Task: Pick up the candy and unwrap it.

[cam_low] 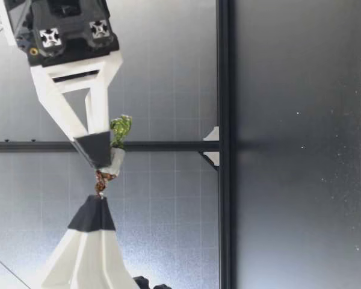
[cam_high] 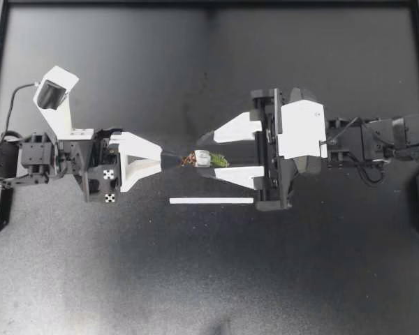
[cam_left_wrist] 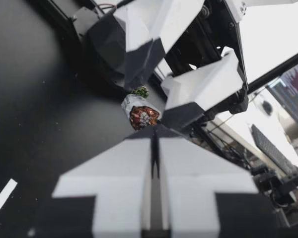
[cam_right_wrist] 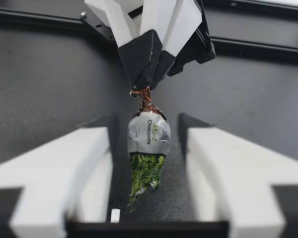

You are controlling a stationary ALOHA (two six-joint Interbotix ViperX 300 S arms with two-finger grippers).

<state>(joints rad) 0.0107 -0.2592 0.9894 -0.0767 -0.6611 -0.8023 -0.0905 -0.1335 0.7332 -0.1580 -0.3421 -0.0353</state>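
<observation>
The candy [cam_high: 207, 159] hangs well above the middle of the table [cam_high: 126, 279], between two grippers that meet tip to tip from opposite sides. My left gripper [cam_high: 177, 160] reaches in from the left and pinches the candy's twisted end. My right gripper [cam_high: 201, 155] reaches in from the right, one finger on each side of the candy's body, a gap at each. A strip [cam_high: 211, 201] lies flat on the table beside the right gripper, nearer the low camera

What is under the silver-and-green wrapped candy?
The silver-and-green wrapped candy hangs from my left tool; only bare black table shows below it. From above, the candy covers the spot directly beneath.
</observation>
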